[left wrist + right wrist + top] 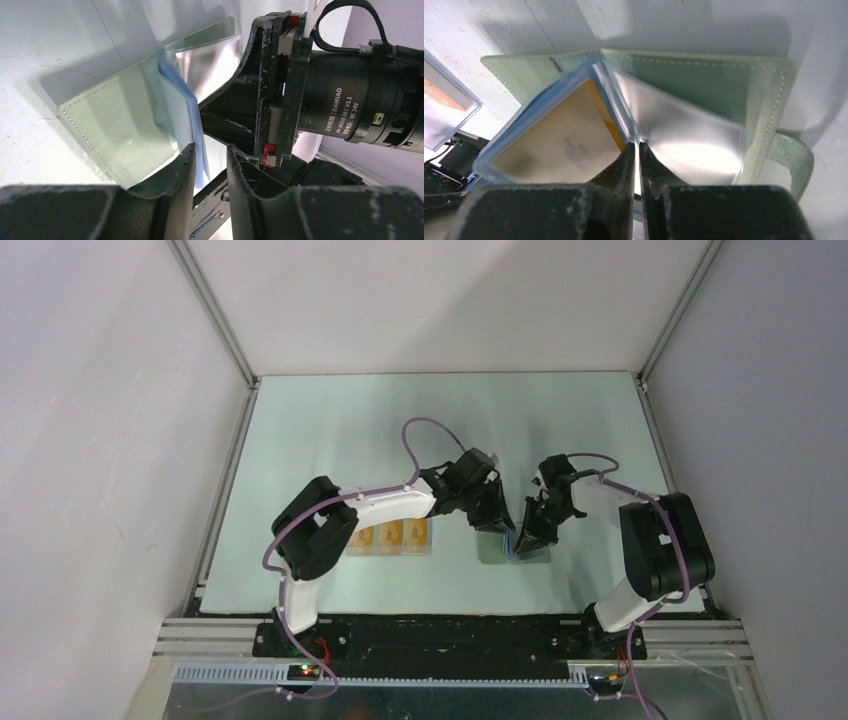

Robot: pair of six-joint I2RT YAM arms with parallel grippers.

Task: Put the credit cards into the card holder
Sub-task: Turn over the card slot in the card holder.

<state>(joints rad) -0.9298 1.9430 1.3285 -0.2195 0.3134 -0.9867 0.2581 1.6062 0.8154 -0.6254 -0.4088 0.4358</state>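
Down at the near edge of the tabletop (330, 440), the card holder (704, 80) lies open, its grey-green cover flat and its snap tab (796, 155) sticking out to one side. Both arms crowd in right over it!

One credit card (559, 135) sits inside a blue-edged pocket (484, 155), orange-tan with a small dark mark on its face. That pocket stands lifted off the cover. Right beside it a clear pocket (684, 135) fans up, shiny and see-through.

The right gripper (637, 146) is pinched almost closed, only a sliver of light between its fingers, clamped on the edge where the clear pocket meets the blue one. It has hold of the card holder there.

Coming in from the opposite side, the left gripper (210, 147) stands partly open with a plain gap between its fingers. The blue pocket's lower edge dips into that gap, and the cover lies below the fingers (175, 172); the fingers are not squeezing either.

Off to the left and well apart, a clear box (388, 553) holds the other credit cards (390, 535), three orange faces side by side, partly under the left arm.
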